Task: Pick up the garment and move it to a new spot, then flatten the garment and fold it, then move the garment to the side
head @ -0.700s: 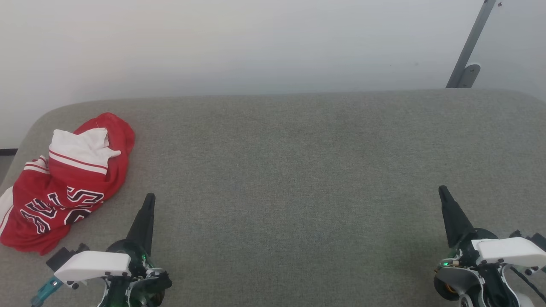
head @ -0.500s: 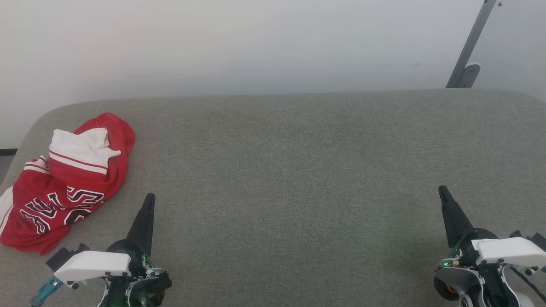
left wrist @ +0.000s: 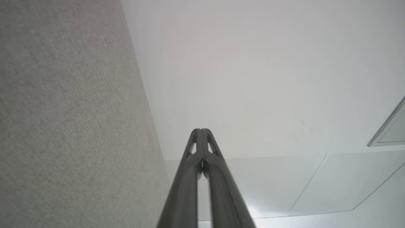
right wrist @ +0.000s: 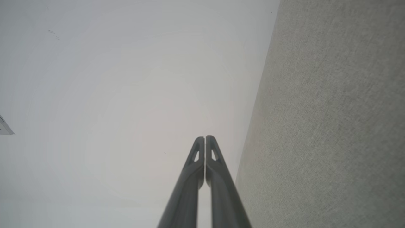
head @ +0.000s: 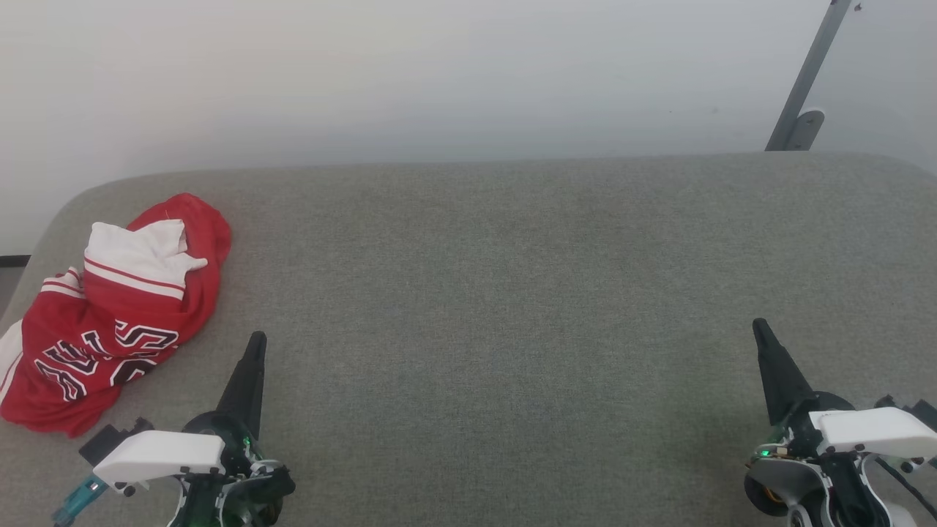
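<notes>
The garment [head: 110, 315] lies in a crumpled heap at the far left of the grey pad [head: 498, 293], close to its left edge. It is mostly red. A white sleeve [head: 139, 256] with a red stripe sits bunched on top, towards the wall [head: 439, 73]. Dark, white-outlined letters [head: 110, 355] face up on the near part, creased so that the word cannot be read whole. A strip of white trim shows at the heap's left edge.

The left gripper [head: 256, 338] is at the lower left, pointing away from the robot, with its tip near the garment's right side but apart from it. Its fingers [left wrist: 190, 177] are pressed together with nothing between them, and the tips meet. In the left wrist view the pad is on the left and the wall on the right.

The right gripper [head: 757, 324] is at the lower right, well apart from the garment, also pointing away from the robot. It is clenched too: its fingers [right wrist: 218, 177] lie side by side with only a hairline between them, and they grasp nothing. In the right wrist view the pad is on the right and the wall on the left.

A grey metal strut [head: 809, 80] leans against the wall behind the pad's far right corner
</notes>
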